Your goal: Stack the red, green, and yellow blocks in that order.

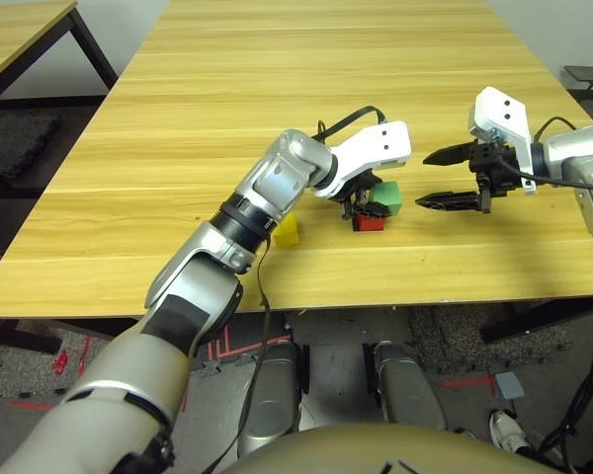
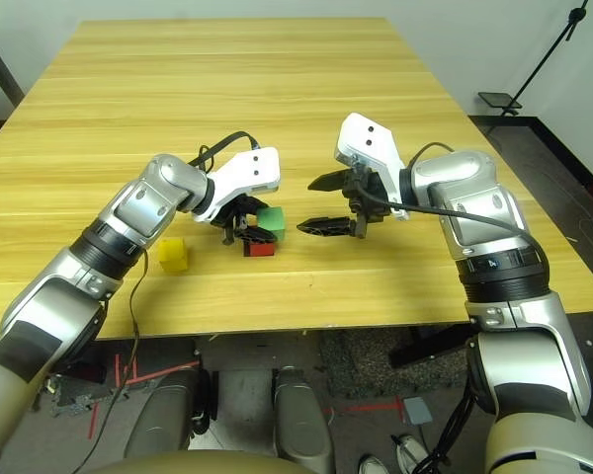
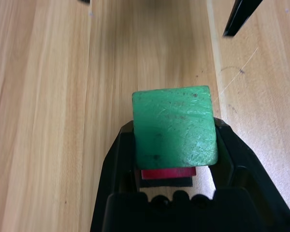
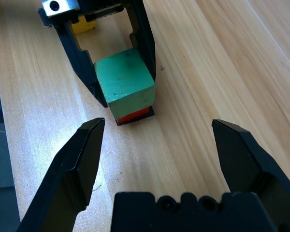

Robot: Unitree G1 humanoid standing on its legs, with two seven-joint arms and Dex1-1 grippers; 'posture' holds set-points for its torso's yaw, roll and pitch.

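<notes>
**A:** Starting at your left, what is lying where?

**B:** The yellow block (image 2: 173, 255) is sitting alone on the tabletop (image 2: 277, 109), near my left forearm and apart from the other two. Next, my left hand (image 2: 249, 233) is gripping the green block (image 3: 175, 126), one black finger on each side. The green one is sitting over the red block (image 4: 132, 115), and I am judging it to be resting on it, though the contact itself is hidden. A flat black patch (image 4: 135, 120) is peeking out beneath the red.

**A:** And further right?

**B:** My right hand (image 2: 326, 203) is hovering just beside the pile, fingers spread wide, holding nothing.

**A:** How are you finishing this step well?

**B:** I am thinking of squaring green over red before letting go, since its far edge seems to overhang a little. Then opening slowly and lifting straight up, so neither finger drags a cube.

**A:** How is the green one looking?

**B:** Matte, scuffed and scratched on top, with slightly rounded corners.
</notes>
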